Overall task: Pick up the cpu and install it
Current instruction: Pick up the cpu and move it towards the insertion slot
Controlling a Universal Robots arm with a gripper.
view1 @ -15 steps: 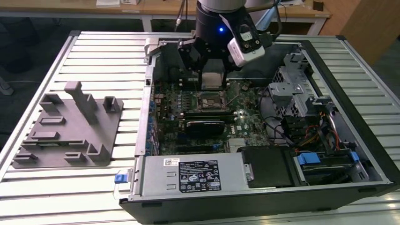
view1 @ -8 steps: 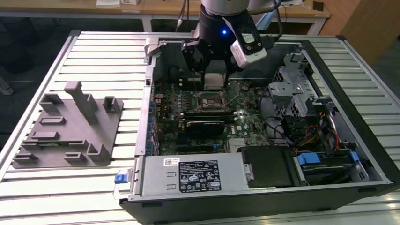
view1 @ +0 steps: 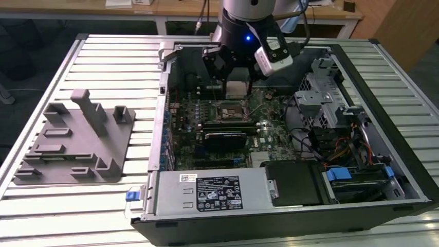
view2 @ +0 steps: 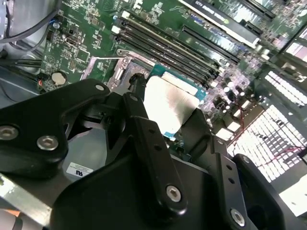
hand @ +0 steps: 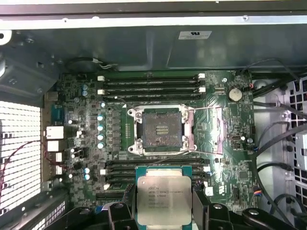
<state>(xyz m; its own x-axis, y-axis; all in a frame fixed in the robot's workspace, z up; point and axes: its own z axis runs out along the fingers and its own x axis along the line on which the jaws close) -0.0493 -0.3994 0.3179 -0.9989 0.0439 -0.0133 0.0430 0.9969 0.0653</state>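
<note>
My gripper (hand: 163, 212) is shut on the cpu (hand: 164, 196), a flat square chip with a silvery top and a green rim, pinched by two opposite edges between black fingers (hand: 118, 212). The chip hangs above the motherboard, a short way off the open socket (hand: 161, 130), whose frame stands bare with its contact field showing. In the second wrist view the cpu (view2: 170, 101) sits tilted between the fingers (view2: 139, 120) over the green board. In the exterior view the gripper (view1: 236, 90) hovers inside the open computer case, just behind the socket (view1: 233, 110).
A grey moulded tray (view1: 75, 144) lies on the slatted table at the exterior view's left. Inside the case are a power supply (view1: 205, 193), a black block (view1: 223, 138) in front of the socket, a drive cage (view1: 329, 98) and cables (view1: 329, 141). Memory slots (hand: 151, 84) flank the socket.
</note>
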